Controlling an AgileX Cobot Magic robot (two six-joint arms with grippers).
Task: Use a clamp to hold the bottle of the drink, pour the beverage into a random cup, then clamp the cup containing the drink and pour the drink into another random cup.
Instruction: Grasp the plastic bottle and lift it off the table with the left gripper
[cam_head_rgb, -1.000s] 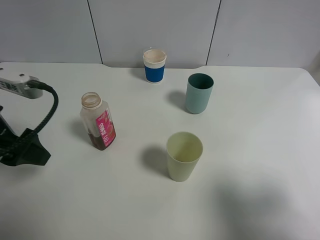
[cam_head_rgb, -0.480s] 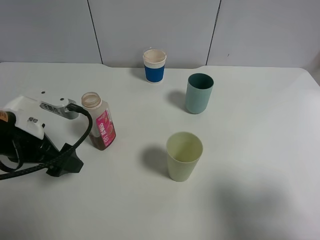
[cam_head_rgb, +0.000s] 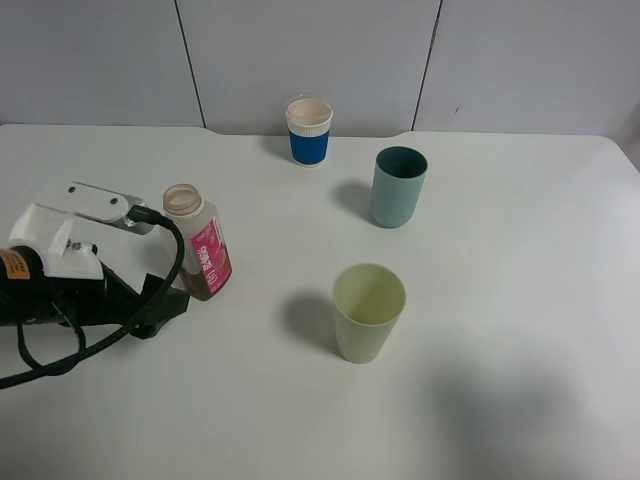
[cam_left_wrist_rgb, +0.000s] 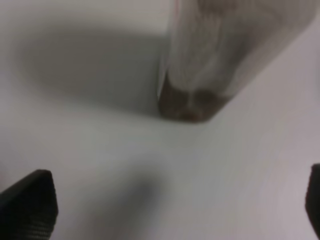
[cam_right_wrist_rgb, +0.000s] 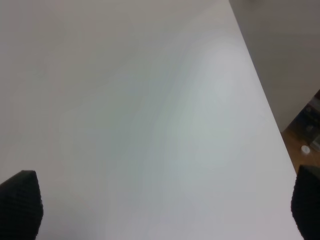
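Closing in, the left tool (cam_left_wrist_rgb: 170, 207) now stands wide open, the small translucent pink-labelled plastic bottle (cam_head_rgb: 199, 248) just ahead, not yet clamped.

- A white table (cam_head_rgb: 520, 300) fills most of the exterior view; its far edge has a shallow step near the middle.
- A white paper cup with a blue band (cam_head_rgb: 309, 131) stands upright at the far edge of the table.
- A teal tumbler (cam_head_rgb: 398, 187) stands upright, near the banded cup and nearer the camera, apart from it.
- Grey wall panels (cam_head_rgb: 300, 50) with dark seams stand behind the table.
- Beyond the table's edge in the right wrist view is brown floor (cam_right_wrist_rgb: 306, 131) with a small white round thing (cam_right_wrist_rgb: 305, 149) on it.
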